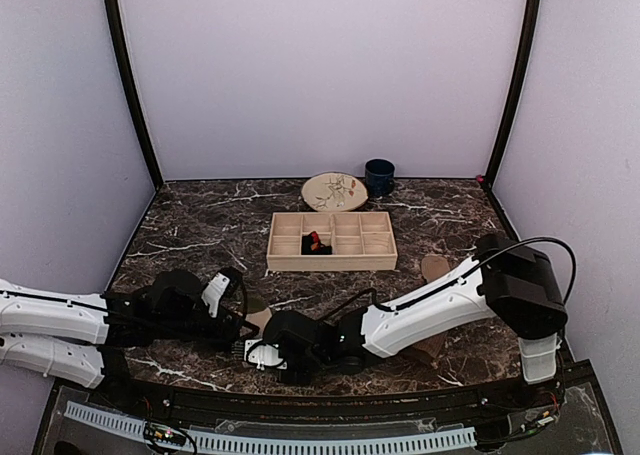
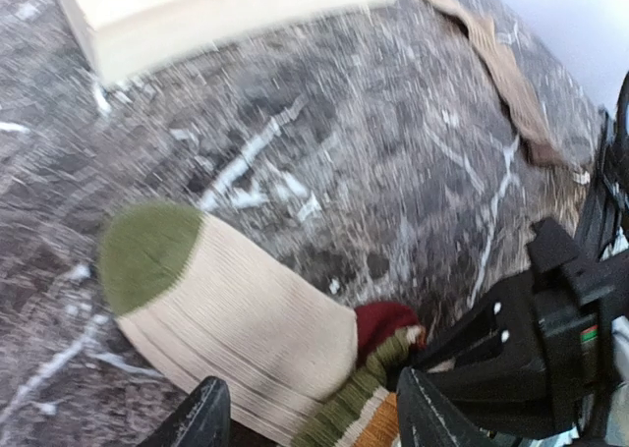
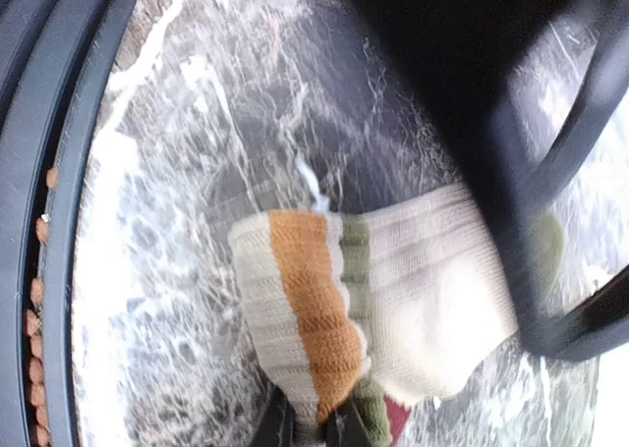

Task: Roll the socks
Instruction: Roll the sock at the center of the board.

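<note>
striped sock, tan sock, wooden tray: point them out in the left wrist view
striped sock point(image 2: 236, 319), left wrist view, on its cream ribbed foot
tan sock point(image 2: 501, 69), left wrist view, midway along its length
wooden tray point(image 2: 226, 20), left wrist view, on its near side wall

Surface: dark marble-patterned table point(image 1: 200, 225) | Rear: round cream patterned plate point(image 1: 334, 191) stood beside dark blue cup point(image 1: 379, 177) | Centre: pale wooden compartment tray point(image 1: 331, 263) | Right: tan ribbed sock point(image 1: 436, 268) lay flat | Front: cream ribbed striped sock point(image 2: 246, 319) rested

Pale lilac walls point(image 1: 320, 75), dark white-veined marble tabletop point(image 1: 200, 225)

Striped sock point(image 2: 246, 339) flat — tan sock point(image 2: 501, 74) apart
</note>
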You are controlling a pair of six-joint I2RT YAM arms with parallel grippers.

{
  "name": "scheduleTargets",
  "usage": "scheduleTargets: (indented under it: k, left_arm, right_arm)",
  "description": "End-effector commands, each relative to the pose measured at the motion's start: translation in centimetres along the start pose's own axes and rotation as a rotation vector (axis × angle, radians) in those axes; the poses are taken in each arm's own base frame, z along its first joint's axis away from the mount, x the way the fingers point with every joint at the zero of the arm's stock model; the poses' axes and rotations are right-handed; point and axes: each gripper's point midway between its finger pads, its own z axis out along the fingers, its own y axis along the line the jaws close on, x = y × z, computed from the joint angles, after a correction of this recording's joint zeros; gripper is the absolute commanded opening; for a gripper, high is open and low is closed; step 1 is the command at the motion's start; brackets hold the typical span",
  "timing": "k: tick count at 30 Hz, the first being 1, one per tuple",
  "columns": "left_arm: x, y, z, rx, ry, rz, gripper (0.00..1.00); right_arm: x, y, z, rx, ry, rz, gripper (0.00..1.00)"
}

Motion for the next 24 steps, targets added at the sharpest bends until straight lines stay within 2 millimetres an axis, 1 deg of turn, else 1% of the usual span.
scheduleTargets:
  k: [1,4,6,10,15,20,24]
  left_arm:
    - [-2.3,1.0,-1.9,-0.058,-0.154,-0.05,0.61]
    - [-2.5,1.4,-2.9,-0.067,-0.2,-0.059,0.61]
    - [-2.2,1.8,-3.3,-0.075,-0.209,-0.059,0.61]
    - [-1.7,2.3,-3.6,-0.086,-0.214,-0.065,0.61]
    - [-0.8,3.1,-4.1,-0.108,-0.223,-0.078,0.61]
    - [-1.0,3.6,-5.0,-0.124,-0.258,-0.085,0.61]
    - [-1.0,3.9,-5.4,-0.136,-0.268,-0.092,0.61]
  right_arm:
    - [8.7,1.8,1.8,-0.101,0.279,0.056,0.0]
    - [8.7,1.7,1.9,-0.125,0.298,0.08,0.0]
    - [8.4,1.6,1.9,-0.149,0.301,0.101,0.0]
    - [7.6,1.2,1.9,-0.201,0.298,0.151,0.0]
    - [6.9,1.1,1.6,-0.264,0.284,0.204,0.0]
    - [6.1,1.4,1.2,-0.314,0.254,0.241,0.0]
    - [5.8,1.4,1.0,-0.345,0.236,0.273,0.0]
